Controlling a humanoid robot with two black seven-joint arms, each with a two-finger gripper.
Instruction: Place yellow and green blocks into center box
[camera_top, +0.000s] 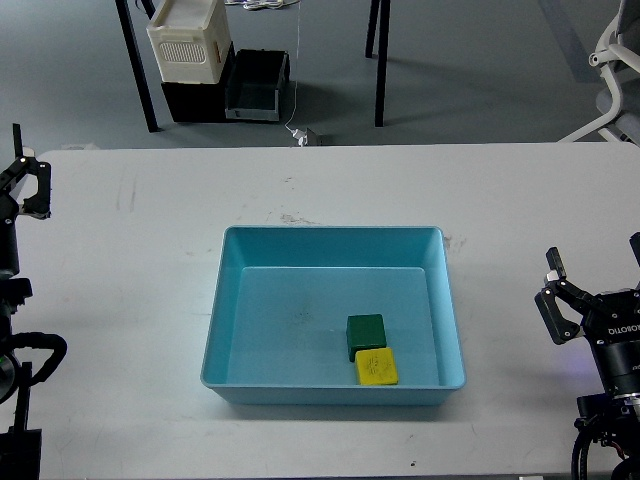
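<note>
Yellow block (377, 367) and green block (365, 335) touching inside center box (330, 234), right-front corner. Left gripper (25, 185), right gripper (556, 300) both spread, empty, outside box. Placement judged complete; only retreat remains.

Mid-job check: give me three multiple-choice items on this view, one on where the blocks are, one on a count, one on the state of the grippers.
1. Where is the green block?
A. on the table left of the tray
B. inside the blue tray, touching the yellow block
C. in the left gripper

2. How many blocks lie in the tray?
A. none
B. one
C. two

3. What are the grippers doing?
A. both open and empty
B. right shut on the yellow block
C. left shut on the green block

Answers: 1 B, both cubes sit together on the tray floor near its front right corner. 2 C, one green and one yellow. 3 A, the left gripper and right gripper show spread fingers and hold nothing.
</note>
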